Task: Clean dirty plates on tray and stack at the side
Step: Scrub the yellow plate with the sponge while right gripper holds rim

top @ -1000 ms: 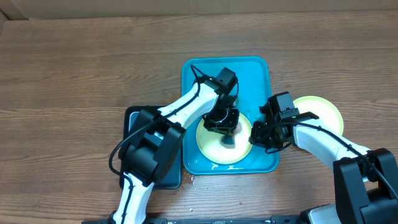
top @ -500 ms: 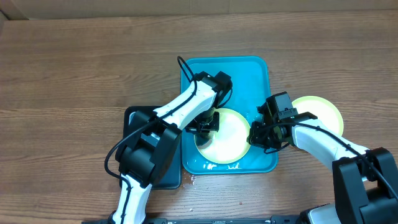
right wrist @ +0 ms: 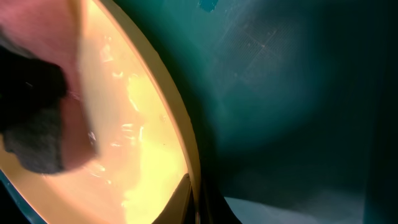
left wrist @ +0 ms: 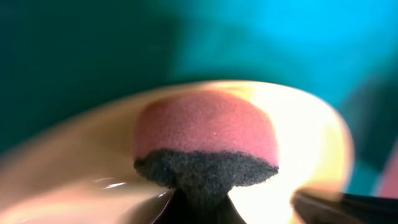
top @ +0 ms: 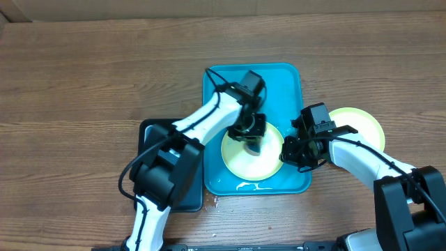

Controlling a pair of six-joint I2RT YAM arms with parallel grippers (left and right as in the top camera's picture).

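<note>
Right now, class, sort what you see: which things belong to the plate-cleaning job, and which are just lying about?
Part of the job: turquoise tray, plate on it, second plate beside the tray, sponge in the left gripper, right gripper holding the plate's rim.

Just lying about: dark grey tray, left of the turquoise one.
</note>
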